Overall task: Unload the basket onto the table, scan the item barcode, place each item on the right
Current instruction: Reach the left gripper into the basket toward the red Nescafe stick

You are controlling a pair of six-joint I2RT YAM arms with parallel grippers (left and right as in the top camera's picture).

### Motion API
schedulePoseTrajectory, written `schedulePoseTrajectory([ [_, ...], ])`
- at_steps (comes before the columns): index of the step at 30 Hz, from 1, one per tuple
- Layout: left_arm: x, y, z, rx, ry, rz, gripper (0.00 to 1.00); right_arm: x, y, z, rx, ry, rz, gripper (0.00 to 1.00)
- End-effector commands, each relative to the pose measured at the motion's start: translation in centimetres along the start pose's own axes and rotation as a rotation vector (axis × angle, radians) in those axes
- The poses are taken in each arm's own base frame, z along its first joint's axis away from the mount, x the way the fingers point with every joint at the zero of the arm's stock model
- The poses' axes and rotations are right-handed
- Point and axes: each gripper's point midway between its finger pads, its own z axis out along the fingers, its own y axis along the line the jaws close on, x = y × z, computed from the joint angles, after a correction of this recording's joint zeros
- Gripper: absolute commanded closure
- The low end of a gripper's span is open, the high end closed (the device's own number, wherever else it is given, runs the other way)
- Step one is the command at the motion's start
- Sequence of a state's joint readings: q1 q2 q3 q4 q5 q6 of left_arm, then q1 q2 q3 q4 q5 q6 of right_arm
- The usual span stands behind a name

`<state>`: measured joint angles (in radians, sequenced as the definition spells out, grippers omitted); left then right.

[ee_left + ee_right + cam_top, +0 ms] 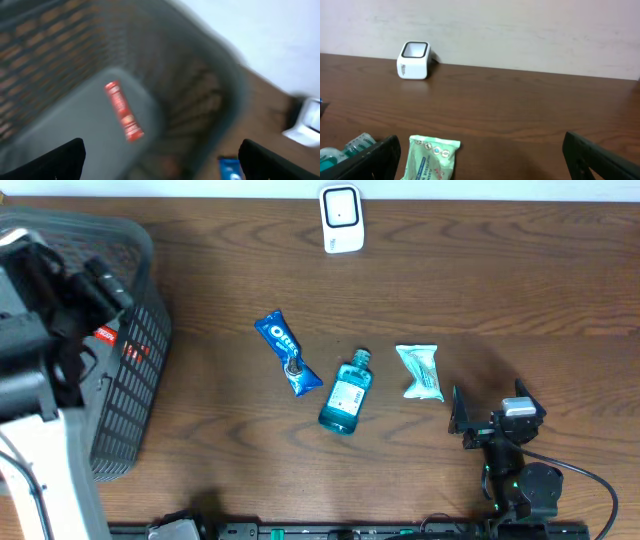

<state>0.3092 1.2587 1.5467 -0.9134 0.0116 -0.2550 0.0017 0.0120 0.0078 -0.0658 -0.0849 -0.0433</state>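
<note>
Three items wait on the table (pixel 500 290): Oreo pack (pixel 287 353), mouthwash bottle (pixel 346 394), wipes pack (pixel 420 371), all well apart from the scanner (pixel 341 219) at the far edge. Left gripper (pixel 160 160) spread, empty, over the basket (pixel 140 250) with a red packet (pixel 123 110) inside. Right gripper (pixel 480 155) spread, empty, near the wipes pack. Looks like a between-items step; next probably grasp the red packet and turn its barcode to the scanner

Basket (pixel 140 355) far left; scanner (pixel 341 220) back centre; cookie pack (pixel 287 352), bottle (pixel 346 392), wipes pack (pixel 420 371) left-to-right mid-table.
</note>
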Motion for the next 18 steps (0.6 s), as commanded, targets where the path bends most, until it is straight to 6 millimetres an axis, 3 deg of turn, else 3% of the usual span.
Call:
schedulePoseTrajectory([
  [1, 0.6, 3.2, 3.8, -0.098, 0.093, -0.066, 0.02, 0.0, 0.1, 0.0, -0.001, -0.002, 0.012, 0.01],
  [11, 5.5, 7.2, 14.3, -0.266, 0.353, -0.094, 0.02, 0.0, 0.1, 0.0, -0.001, -0.002, 0.012, 0.01],
  [18, 8.7, 8.2, 19.2, -0.316, 0.453, -0.159, 0.02, 0.0, 0.1, 0.0, -0.001, -0.002, 0.012, 0.01],
])
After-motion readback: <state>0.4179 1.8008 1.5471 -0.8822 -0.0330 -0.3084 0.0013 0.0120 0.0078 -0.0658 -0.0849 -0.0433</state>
